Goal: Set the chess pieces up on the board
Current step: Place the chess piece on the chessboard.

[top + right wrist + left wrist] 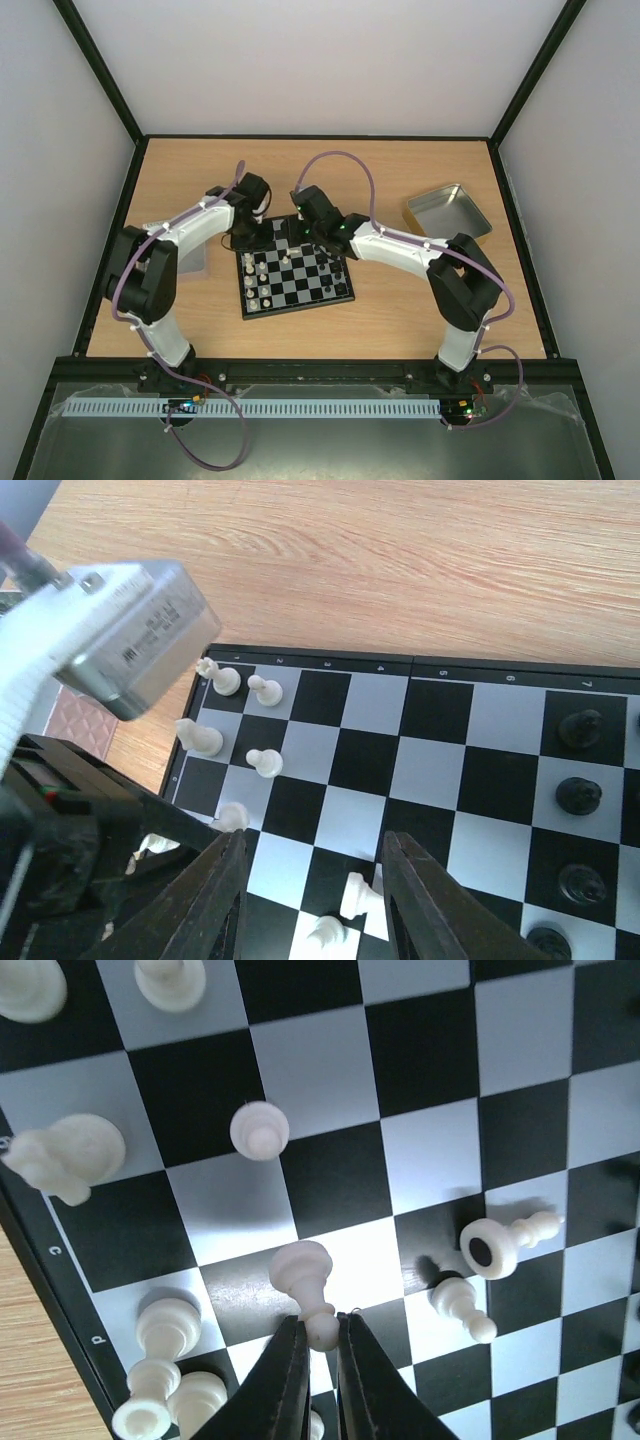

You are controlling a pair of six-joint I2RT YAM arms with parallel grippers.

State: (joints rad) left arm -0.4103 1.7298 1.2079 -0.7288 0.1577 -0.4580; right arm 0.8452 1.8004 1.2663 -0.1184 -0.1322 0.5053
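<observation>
One board (pixel 300 298) lay near the middle of the desk (pixel 400 320), turned slightly askew, and both arms reached over its far half. One open silver tin (pixel 447 211) sat well apart from it, far and to the right. The left end effector (pixel 321 1325) was closed almost fully, its two fingertips pinching the head of one cream-white piece (pixel 302 1275) that stood tilted on the board. The right end effector (pixel 315 842) hung about half open with nothing in its grip, and one cream-white piece (pixel 355 895) lay on its side and another stood upright on the squares between its fingers. In the right wrist view, five more cream-white pieces (pixel 263 763) stood close together by the board's left edge, and four black pieces (pixel 578 795) made one column on its right side. From above, the smaller pieces were too small to count surely.
</observation>
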